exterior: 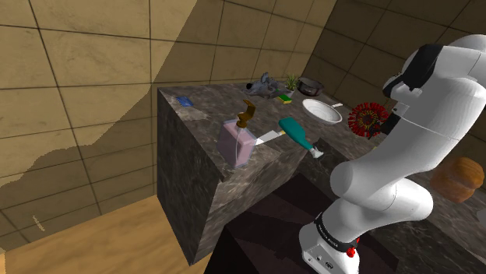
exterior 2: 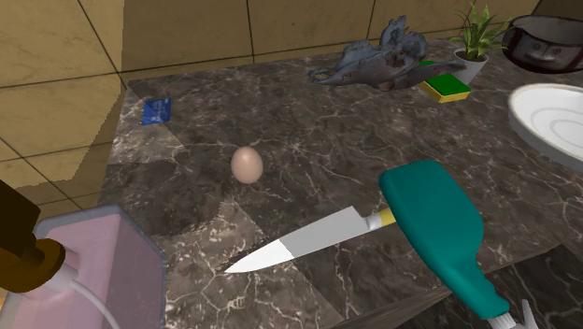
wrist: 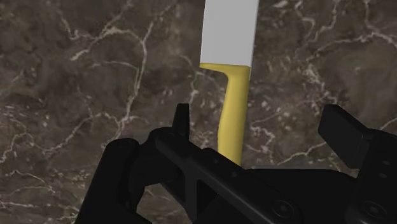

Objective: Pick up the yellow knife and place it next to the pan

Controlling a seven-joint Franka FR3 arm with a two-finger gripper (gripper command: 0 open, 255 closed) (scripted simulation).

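Knife (wrist: 229,76): grey blade, yellow handle, flat on the dark marble counter (exterior 2: 308,140), its handle end overlapped by a teal bottle (exterior 2: 434,224) in the second exterior view. The pan (exterior 2: 547,42) is well apart, beyond a white plate (exterior 2: 551,117). Gripper (wrist: 263,124): fingers wide, handle between them untouched, nothing held. Step, as judged: pre-grasp; the next move calls for centring on the handle, lowering and closing, then carrying past the plate.
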